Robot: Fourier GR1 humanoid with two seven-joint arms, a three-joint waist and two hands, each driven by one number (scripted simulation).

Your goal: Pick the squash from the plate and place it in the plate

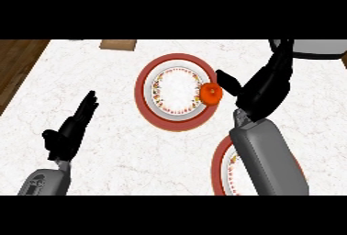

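**Op:** I'm looking at the squash (210,93). It's sitting on the right rim of the far plate (150,103), the landmark I'm working from.

**Spotter:** Which hand is nearer?

**Op:** The right hand (261,85), clearly. It's hovering just right of that plate, thumb pointing toward the squash, fingers spread and gripping nothing. The squash is lying directly to its left, just beside the thumb tip.

**Spotter:** And the left hand (69,128)?

**Op:** It's resting well left of the plate, fingers straight, holding nothing.

**Spotter:** Long axis?

**Op:** I can't tell; it's reading as roundish. The near plate (220,170) is showing below-right of the far plate, partly under my right forearm.
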